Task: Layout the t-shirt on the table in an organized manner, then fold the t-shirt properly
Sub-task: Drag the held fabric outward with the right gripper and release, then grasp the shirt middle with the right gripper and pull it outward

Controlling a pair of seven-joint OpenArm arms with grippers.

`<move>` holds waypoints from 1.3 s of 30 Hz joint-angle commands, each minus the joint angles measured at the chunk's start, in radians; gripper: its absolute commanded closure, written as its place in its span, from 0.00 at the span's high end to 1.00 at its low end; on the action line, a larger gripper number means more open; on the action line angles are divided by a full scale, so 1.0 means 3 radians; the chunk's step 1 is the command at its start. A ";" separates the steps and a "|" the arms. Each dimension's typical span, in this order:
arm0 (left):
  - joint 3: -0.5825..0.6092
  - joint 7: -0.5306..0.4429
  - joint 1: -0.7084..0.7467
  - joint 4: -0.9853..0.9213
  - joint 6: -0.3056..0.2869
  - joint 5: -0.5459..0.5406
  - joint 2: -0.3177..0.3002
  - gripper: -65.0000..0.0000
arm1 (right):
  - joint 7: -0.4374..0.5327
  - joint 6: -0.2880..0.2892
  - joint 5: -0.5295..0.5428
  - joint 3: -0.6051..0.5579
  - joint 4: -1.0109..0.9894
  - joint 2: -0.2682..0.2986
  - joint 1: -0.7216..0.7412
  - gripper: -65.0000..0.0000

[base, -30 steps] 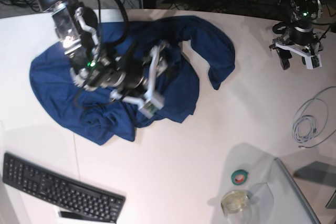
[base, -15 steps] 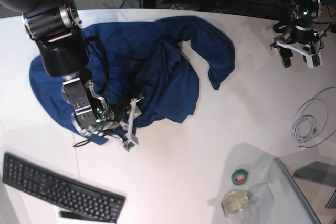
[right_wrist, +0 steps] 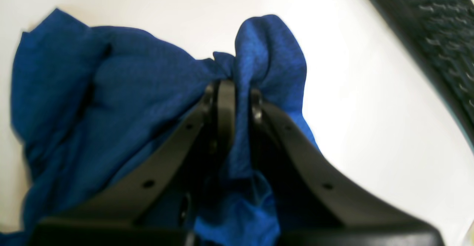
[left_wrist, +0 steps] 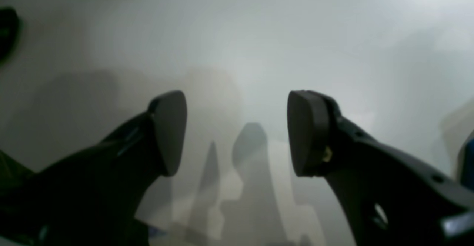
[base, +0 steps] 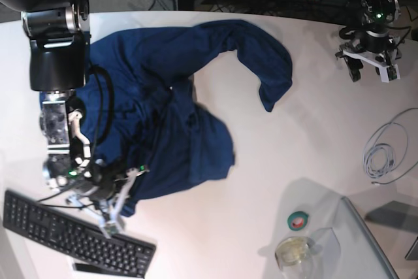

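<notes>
Right arm [base: 55,50]: bulky black cylindrical housing, silver ring joint above, metal-grey wrist block below, black cables looping alongside, small green status light near wrist. Right end effector [right_wrist: 235,105]: two black tapered fingers, small round holes along each; white finger bracket seen from base camera. Left arm [base: 375,1]: slimmer black links, green light on casing, dark cabling behind. Left end effector [left_wrist: 237,133]: black fingers with rounded matte dark-grey pads [left_wrist: 170,131], small brass-coloured screw beside one pad, white brackets in base view.
</notes>
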 commanded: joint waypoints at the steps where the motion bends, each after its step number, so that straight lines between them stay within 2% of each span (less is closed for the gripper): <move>1: -0.0019 -0.0084 -0.0006 0.0034 0.0007 -0.0020 -0.0051 0.64 | 0.0156 -0.0018 -0.0007 0.0116 -0.0019 0.0035 0.0105 0.00; 3: -0.0019 -0.0084 -0.0006 0.0028 0.0007 -0.0036 -0.0046 0.64 | 0.0294 -0.0018 -0.0012 0.0203 -0.0255 0.0050 0.0156 0.02; 4: -0.0008 -0.0084 -0.0006 0.0028 0.0007 -0.0036 -0.0046 0.64 | 0.0300 -0.0018 -0.0012 0.0172 -0.0434 0.0065 0.0207 0.07; 7: -0.0003 -0.0084 -0.0012 0.0039 0.0007 -0.0041 -0.0046 0.64 | -0.0028 -0.0018 -0.0007 -0.0078 -0.0638 0.0147 0.0274 0.38; 9: -0.0003 -0.0084 -0.0006 0.0064 0.0007 -0.0041 -0.0046 0.64 | -0.0202 -0.0013 0.0009 -0.0191 -0.0347 0.0147 0.0166 0.59; 10: 0.0002 -0.0084 -0.0006 0.0064 0.0007 -0.0041 -0.0041 0.64 | -0.0202 -0.0013 0.0009 -0.0221 -0.0132 0.0142 0.0048 0.64; 12: -0.0003 -0.0084 -0.0006 0.0064 0.0007 -0.0041 -0.0041 0.64 | -0.0217 -0.0013 -0.0007 -0.0237 0.0395 0.0014 -0.0177 0.65; 14: -0.0008 -0.0089 0.0009 0.0064 0.0007 -0.0041 -0.0041 0.64 | -0.0319 -0.0013 -0.0007 -0.0242 0.0640 -0.0139 -0.0248 0.65; 17: -0.0014 -0.0089 0.0019 0.0064 0.0007 -0.0041 -0.0041 0.64 | -0.0422 -0.0013 -0.0007 -0.0242 0.0436 -0.0369 -0.0192 0.65; 20: -0.0019 -0.0089 0.0019 0.0064 0.0007 -0.0041 -0.0041 0.64 | -0.0237 -0.0013 -0.0007 -0.0242 -0.0142 -0.0507 -0.0028 0.65; 24: -0.0019 -0.0094 0.0086 0.0080 0.0007 -0.0041 -0.0041 0.63 | 0.0161 -0.0013 0.0009 -0.0237 -0.1078 -0.0538 0.0274 0.65; 28: -0.0024 -0.0094 0.0106 0.0161 0.0007 -0.0041 -0.0041 0.63 | 0.0381 -0.0013 0.0009 -0.0237 -0.1513 -0.0538 0.0458 0.65; 39: 0.0007 -0.0094 0.0096 0.0182 0.0007 -0.0041 -0.0046 0.63 | 0.0514 -0.0018 0.0009 -0.0226 -0.1748 -0.0640 0.0550 0.65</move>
